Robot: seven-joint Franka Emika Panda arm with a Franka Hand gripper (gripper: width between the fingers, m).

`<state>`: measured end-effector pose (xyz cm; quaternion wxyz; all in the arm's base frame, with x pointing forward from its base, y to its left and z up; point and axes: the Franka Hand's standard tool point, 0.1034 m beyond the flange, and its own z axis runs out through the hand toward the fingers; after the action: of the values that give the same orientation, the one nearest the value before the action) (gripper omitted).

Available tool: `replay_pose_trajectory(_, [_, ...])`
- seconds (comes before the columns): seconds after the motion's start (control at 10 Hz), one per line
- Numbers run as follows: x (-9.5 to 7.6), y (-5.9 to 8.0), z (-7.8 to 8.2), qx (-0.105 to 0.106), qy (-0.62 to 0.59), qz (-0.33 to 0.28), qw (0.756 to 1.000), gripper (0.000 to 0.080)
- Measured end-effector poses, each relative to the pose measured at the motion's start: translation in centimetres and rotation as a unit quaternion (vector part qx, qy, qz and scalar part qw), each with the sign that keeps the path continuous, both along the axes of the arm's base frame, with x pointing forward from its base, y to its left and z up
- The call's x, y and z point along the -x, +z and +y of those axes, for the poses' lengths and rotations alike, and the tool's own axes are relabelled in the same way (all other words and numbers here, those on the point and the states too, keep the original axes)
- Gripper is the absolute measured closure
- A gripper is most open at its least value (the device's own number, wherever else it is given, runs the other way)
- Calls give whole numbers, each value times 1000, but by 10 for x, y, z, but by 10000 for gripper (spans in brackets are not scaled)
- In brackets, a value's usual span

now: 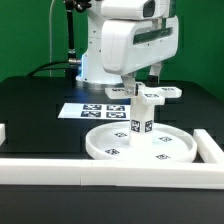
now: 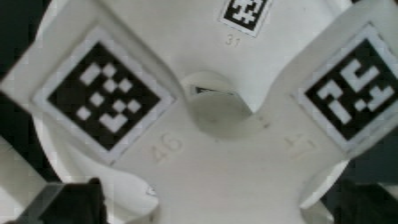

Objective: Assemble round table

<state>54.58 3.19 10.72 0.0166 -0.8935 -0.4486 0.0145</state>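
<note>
Gripper (image 1: 146,88) jaws wide apart, holding nothing; short cylindrical leg (image 1: 141,113) upright directly below jaws, standing on round disc (image 1: 105,148); cross-shaped base (image 2: 214,130) fills wrist view beneath dark fingertips (image 2: 80,200)

txt: only small numbers beside tags | b/w square tags on base (image 2: 205,150), leg (image 1: 141,112), disc (image 1: 140,145), marker board (image 1: 95,109)

The exterior view looks from the front, slightly above, across the black table (image 1: 40,110) toward the arm, taking in the whole scene at middle distance. The wrist view faces straight down, very close on the lobed base (image 2: 214,150). Both views share that tagged white part (image 1: 160,92).
</note>
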Motion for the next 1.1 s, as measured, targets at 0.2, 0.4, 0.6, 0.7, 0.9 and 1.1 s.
replay_pose_trajectory(0.2, [-2, 6, -2, -1, -26, -8, 1000, 151])
replay_pose_trajectory(0.4, [2, 3, -6, 0, -45, -4, 999, 151])
replay_pose_trajectory(0.6, [3, 1, -5, 2, -42, -3, 999, 151])
replay_pose_trajectory(0.7, [4, 0, -2, 3, -37, -1, 999, 151])
replay_pose_trajectory(0.9, [3, 0, 3, 17, -5, 2, 1000, 151])
replay_pose_trajectory(1.1, [1, 0, 2, 20, -1, 6, 1000, 151])
